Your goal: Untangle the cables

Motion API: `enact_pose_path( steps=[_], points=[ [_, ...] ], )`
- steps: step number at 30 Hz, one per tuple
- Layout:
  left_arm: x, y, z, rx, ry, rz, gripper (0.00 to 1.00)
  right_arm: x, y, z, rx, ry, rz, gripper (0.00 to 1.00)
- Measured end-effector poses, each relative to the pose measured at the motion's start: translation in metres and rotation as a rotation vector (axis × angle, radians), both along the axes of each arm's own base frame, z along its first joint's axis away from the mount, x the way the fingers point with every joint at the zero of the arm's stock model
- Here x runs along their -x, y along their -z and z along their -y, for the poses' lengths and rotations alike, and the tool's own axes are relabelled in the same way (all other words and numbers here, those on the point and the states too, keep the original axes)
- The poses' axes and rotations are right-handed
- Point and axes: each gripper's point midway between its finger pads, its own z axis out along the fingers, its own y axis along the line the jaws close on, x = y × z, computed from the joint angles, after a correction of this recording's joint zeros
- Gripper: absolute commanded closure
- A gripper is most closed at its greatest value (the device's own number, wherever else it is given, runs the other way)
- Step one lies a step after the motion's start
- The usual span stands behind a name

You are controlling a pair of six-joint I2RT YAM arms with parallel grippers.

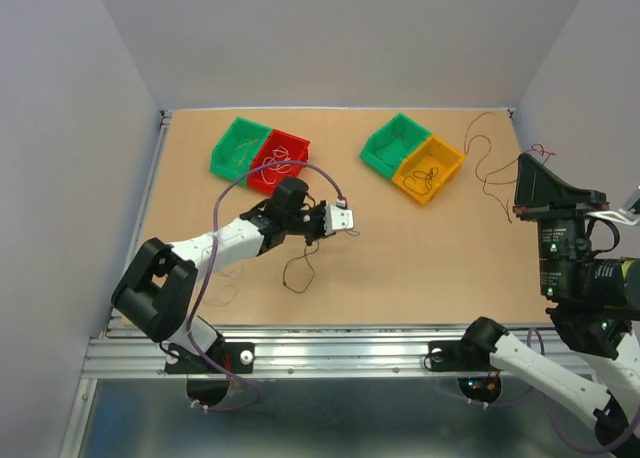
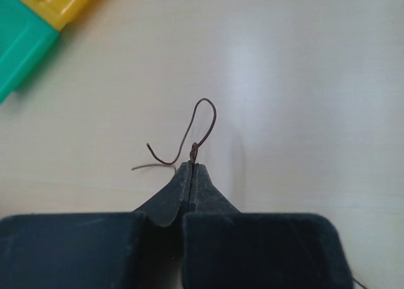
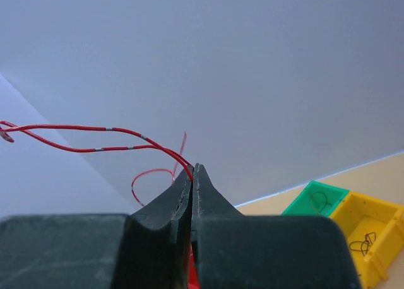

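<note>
Left gripper [image 2: 192,170] pressed together on a brown wire [image 2: 203,122], low over the table [image 2: 303,81]. Right gripper [image 3: 192,175] pinching a red wire [image 3: 95,137], raised high at the right edge. I'd move slowly, grip firm, and watch the loose ends for snags.

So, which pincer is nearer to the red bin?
Left. The left pincer is close to the red bin, just nearer the robot and to its right. The right pincer is far away, raised at the far right, past the yellow bin.
</note>
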Motion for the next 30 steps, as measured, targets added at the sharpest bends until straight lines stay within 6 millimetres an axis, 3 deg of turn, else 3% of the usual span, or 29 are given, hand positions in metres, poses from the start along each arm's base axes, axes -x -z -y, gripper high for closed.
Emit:
enact_pose_path(
  steps=[5, 7, 12, 20, 23, 26, 30],
  points=[
    [-0.039, -0.002, -0.023, 0.026, -0.132, -0.033, 1.00, -0.004, 0.006, -0.003, 0.040, 0.006, -0.047, 0.99],
    [-0.043, -0.006, -0.024, 0.042, -0.137, -0.024, 1.00, -0.013, 0.014, -0.011, 0.070, 0.010, -0.080, 1.00],
    [-0.035, -0.020, -0.017, 0.074, -0.101, -0.008, 1.00, -0.056, 0.042, -0.054, 0.199, -0.002, -0.199, 0.99],
    [-0.019, -0.065, -0.023, 0.154, -0.072, 0.087, 1.00, -0.118, 0.117, -0.118, 0.434, -0.020, -0.414, 0.99],
    [-0.014, -0.068, -0.025, 0.160, -0.067, 0.096, 1.00, -0.131, 0.125, -0.132, 0.463, -0.033, -0.438, 0.99],
    [-0.010, -0.064, -0.027, 0.157, -0.062, 0.087, 1.00, -0.155, 0.130, -0.139, 0.468, -0.066, -0.457, 0.99],
    [-0.007, -0.059, -0.028, 0.151, -0.057, 0.075, 1.00, -0.214, 0.142, -0.111, 0.406, -0.032, -0.500, 0.99]
  ],
)
